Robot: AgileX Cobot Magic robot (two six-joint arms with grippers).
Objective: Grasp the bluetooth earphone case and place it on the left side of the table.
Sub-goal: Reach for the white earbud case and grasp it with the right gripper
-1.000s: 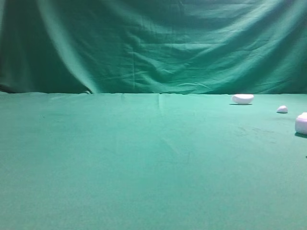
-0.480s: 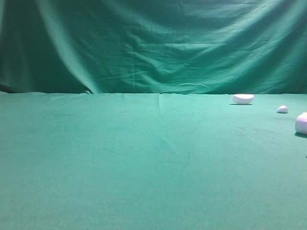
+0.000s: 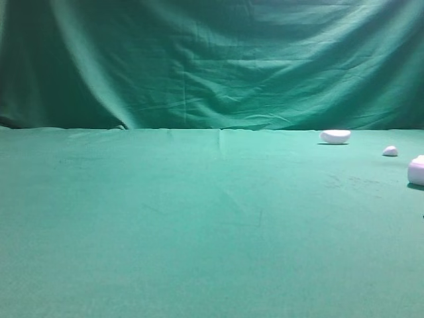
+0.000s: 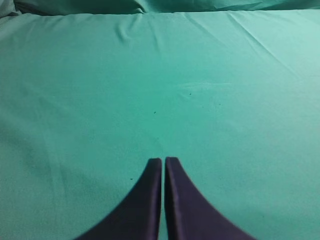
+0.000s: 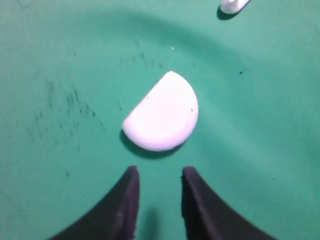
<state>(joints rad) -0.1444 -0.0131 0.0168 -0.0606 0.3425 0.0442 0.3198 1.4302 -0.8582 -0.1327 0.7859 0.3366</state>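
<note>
The bluetooth earphone case (image 3: 417, 170) is a smooth white rounded case on the green table (image 3: 199, 225) at the far right, cut off by the frame edge. In the right wrist view the case (image 5: 161, 112) lies flat on the cloth just ahead of my right gripper (image 5: 159, 171). That gripper is open and nothing sits between its dark fingers. My left gripper (image 4: 162, 160) hangs over bare green cloth, its fingers pressed together on nothing. Neither gripper shows in the exterior high view.
A flatter white half-oval piece (image 3: 334, 136) lies near the table's back edge on the right. A tiny white lump (image 3: 389, 151) sits between it and the case. A small white piece (image 5: 234, 5) shows at the right wrist view's top edge. Green cloth hangs behind.
</note>
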